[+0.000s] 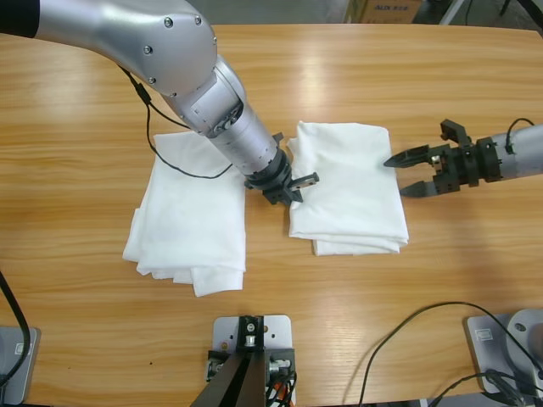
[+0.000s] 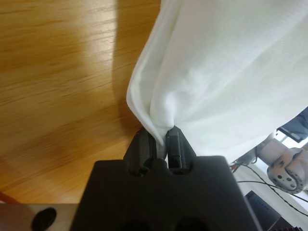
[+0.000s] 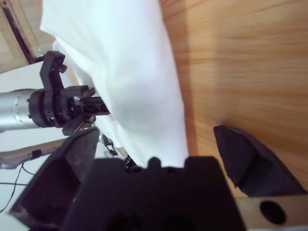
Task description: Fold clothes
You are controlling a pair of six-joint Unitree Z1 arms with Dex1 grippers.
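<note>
Clothes lay in two white heaps on the long wooden table (image 1: 76,93), whose honey-coloured boards showed fine straight grain and a soft sheen. The folded T-shirt (image 1: 349,188) near the middle formed a neat, nearly square packet of thin, soft cloth, its layered edges stacked along the near side. The second shirt (image 1: 191,222) sat just beside it, looser and broader, with rumpled overlapping flaps at its near corner and faint creases across its top.

The left gripper (image 1: 293,188) came in on a thick silver arm with a rounded elbow and a thin black cable trailing along it. Its two black jaws were pinched together on the folded T-shirt's edge on the side facing the second shirt. In the left wrist view that gripper (image 2: 159,144) clasped a gathered tuck of fabric, which rose from the jaws in smooth, drooping pleats above the wood.

The right gripper (image 1: 411,174) hung at the opposite edge of the folded T-shirt, its tapered black jaws spread wide and nothing between them, tips just off the cloth. In the right wrist view the jaws of that gripper (image 3: 159,144) stood far apart around the white cloth's rounded, puffed edge, with the other arm's gripper (image 3: 94,107) visible beyond.
</note>
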